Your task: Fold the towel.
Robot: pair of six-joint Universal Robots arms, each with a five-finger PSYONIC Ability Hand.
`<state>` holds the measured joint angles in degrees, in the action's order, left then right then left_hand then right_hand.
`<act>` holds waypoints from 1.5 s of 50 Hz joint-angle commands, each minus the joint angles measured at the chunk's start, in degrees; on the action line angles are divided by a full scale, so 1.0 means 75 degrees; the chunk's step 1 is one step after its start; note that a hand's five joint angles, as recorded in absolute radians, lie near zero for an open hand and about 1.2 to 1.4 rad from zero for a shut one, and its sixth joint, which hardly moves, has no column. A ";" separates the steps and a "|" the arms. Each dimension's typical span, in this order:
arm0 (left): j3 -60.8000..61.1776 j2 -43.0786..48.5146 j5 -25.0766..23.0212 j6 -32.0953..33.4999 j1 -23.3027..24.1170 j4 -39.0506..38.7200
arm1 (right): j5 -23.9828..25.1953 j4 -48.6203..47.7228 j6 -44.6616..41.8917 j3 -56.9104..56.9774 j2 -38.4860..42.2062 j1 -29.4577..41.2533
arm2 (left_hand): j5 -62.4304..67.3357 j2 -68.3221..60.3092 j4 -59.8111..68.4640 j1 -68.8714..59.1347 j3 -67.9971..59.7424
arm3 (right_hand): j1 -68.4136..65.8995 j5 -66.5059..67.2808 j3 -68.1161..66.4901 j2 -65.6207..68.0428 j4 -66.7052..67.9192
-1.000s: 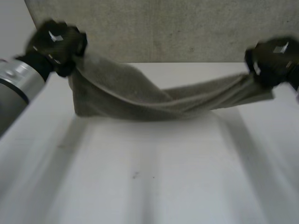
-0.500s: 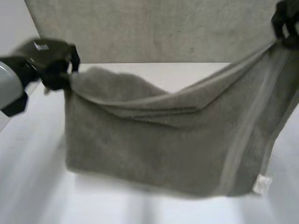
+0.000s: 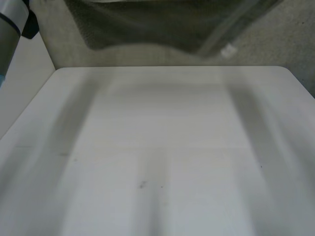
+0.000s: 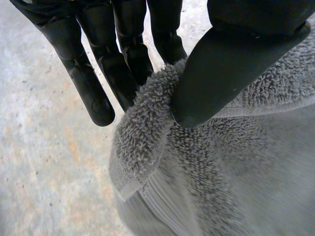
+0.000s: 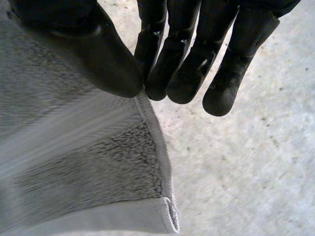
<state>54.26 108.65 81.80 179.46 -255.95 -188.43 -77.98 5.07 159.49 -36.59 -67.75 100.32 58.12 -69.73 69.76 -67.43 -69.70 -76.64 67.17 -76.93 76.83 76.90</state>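
The left hand [image 4: 231, 64] is closed on the towel [image 4: 221, 162] in a pinch: its thumb presses down on the terry cloth near a hemmed edge, and the cloth bunches into a thick fold against the fingers [image 4: 83, 73], which run nearly straight and close together beside it. The hand points outward and slightly upward, with the speckled grey wall [image 4: 39, 147] beyond its fingertips and the towel hanging away below the thumb. The right hand [image 5: 98, 54] holds the towel [image 5: 74, 162] in the same way, its thumb clamping the cloth against the tips of its fingers [image 5: 182, 64] right at a side hem. The fingers are only slightly bent and lie side by side. From that pinch the hem runs down to a free corner with a folded band, and the wall [image 5: 246, 162] lies beyond it. In the head view the towel [image 3: 147, 24] hangs in the air beyond the far edge of the white worktop [image 3: 162, 147], touching nothing there, with a small white tag [image 3: 228, 50] at its lower edge toward the robot's right. The grey left arm [image 3: 10, 19] reaches up at the robot's left.
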 commanded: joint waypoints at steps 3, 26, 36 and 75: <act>0.2687 0.0207 0.0004 0.0305 0.0013 -0.0258 | 0.1032 0.0660 -0.0239 -0.3668 -0.0528 0.0030 | 0.1584 -0.1369 0.1366 -0.1677 -0.1374 | -0.0448 0.0377 -0.0409 0.0423 0.0413; 0.5984 0.0455 -0.0008 0.3107 -0.0128 -0.1056 | 0.1221 -0.0652 -0.1390 -0.7332 0.0409 -0.0122 | -0.1530 0.1746 -0.1749 0.1438 0.1741 | -0.0448 0.0377 -0.0409 0.0423 0.0413; 0.6160 0.0349 -0.0020 0.3119 -0.0105 -0.1149 | 0.1233 -0.0839 -0.1366 -0.7531 0.0420 -0.0228 | -0.1508 0.1724 -0.1727 0.1416 0.1719 | -0.0448 0.0377 -0.0409 0.0423 0.0413; 0.6500 0.1228 -0.0547 0.3166 -0.0292 -0.2133 | 0.1233 -0.0887 -0.1472 -0.7590 0.0725 -0.0204 | -0.2271 0.2486 -0.2489 0.2178 0.2481 | -0.0448 0.0377 -0.0409 0.0423 0.0413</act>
<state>103.19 116.17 77.67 203.19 -257.87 -201.84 -68.73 -1.58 148.51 -93.56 -62.54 98.74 34.06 -44.25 44.25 -44.17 -44.25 -76.64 67.17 -76.93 76.83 76.90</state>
